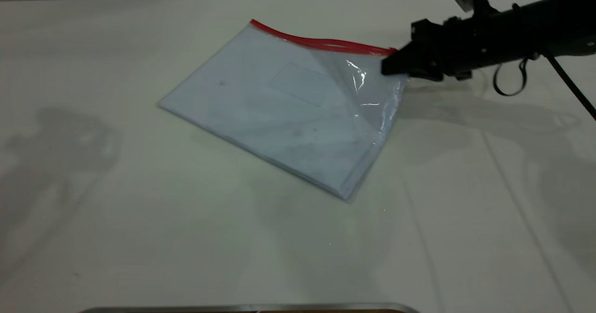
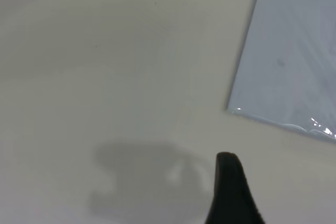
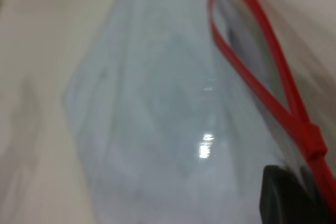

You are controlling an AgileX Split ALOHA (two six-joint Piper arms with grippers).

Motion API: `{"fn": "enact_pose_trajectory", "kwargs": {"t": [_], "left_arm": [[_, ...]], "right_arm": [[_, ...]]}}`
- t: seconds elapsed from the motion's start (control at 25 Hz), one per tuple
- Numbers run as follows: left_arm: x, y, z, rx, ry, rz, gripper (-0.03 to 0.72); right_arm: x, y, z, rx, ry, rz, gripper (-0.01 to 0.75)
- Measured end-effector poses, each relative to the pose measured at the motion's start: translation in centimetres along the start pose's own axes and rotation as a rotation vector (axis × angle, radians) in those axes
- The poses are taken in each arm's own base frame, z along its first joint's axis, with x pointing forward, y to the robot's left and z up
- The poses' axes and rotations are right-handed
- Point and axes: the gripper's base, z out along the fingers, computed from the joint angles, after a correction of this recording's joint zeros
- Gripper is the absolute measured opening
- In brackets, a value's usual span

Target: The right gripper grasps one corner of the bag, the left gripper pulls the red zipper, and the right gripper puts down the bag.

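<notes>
The bag [image 1: 279, 108], a clear pouch with white paper inside, lies tilted on the table. Its right corner [image 1: 392, 52] is raised. My right gripper [image 1: 389, 66] is shut on that corner, where the red zipper [image 1: 326, 43] ends. In the right wrist view the bag [image 3: 157, 103] fills most of the frame. There the two red zipper strips [image 3: 262, 77] part and meet at a red tab [image 3: 313, 137] beside my fingertip [image 3: 283, 198]. In the left wrist view only one fingertip [image 2: 231, 187] of my left gripper shows, above bare table, apart from the bag's near corner [image 2: 294, 61].
The white table [image 1: 139, 220] lies all around the bag. The left arm's shadow [image 1: 56, 140] falls on its left part. A metal rim [image 1: 251, 308] runs along the front edge. The right arm's looped cable [image 1: 510, 78] hangs by the gripper.
</notes>
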Motion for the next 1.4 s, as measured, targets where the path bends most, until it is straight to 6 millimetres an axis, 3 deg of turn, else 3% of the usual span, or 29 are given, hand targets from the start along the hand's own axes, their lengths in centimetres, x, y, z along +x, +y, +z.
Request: {"fn": "enact_pose_trajectory", "kwargs": {"t": [0.16, 0.32, 0.44, 0.52, 0.64, 0.92, 1.16, 1.4], "left_arm": [[0.0, 0.0, 0.0, 0.000, -0.001, 0.000, 0.552], [0.0, 0.0, 0.3, 0.011, 0.003, -0.016, 0.552], [0.1, -0.4, 1.6, 0.041, 0.027, -0.021, 0.552], [-0.1, -1.1, 3.2, 0.074, 0.055, 0.012, 0.552], [-0.9, -2.1, 5.6, 0.124, 0.076, 0.082, 0.552], [-3.2, -4.3, 11.3, 0.318, 0.109, 0.298, 0.552], [-4.4, -6.2, 15.0, 0.614, 0.093, 0.440, 0.552], [-4.8, -6.8, 17.4, 0.760, 0.055, 0.477, 0.547]], "right_arm": [[-1.7, 3.3, 2.4, -0.068, 0.064, -0.154, 0.033], [-3.2, 9.3, 6.1, -0.110, 0.246, -0.388, 0.033], [-2.7, 13.4, 7.6, -0.163, 0.427, -0.570, 0.033], [-2.3, 14.9, 7.6, -0.218, 0.545, -0.641, 0.033], [-3.1, 15.1, 6.8, -0.228, 0.601, -0.669, 0.033], [-6.4, 15.4, 6.7, -0.131, 0.477, -0.754, 0.033], [-6.4, 15.9, 6.8, -0.162, 0.473, -0.809, 0.033], [-5.8, 17.0, 6.5, -0.297, 0.487, -0.814, 0.033]]}}
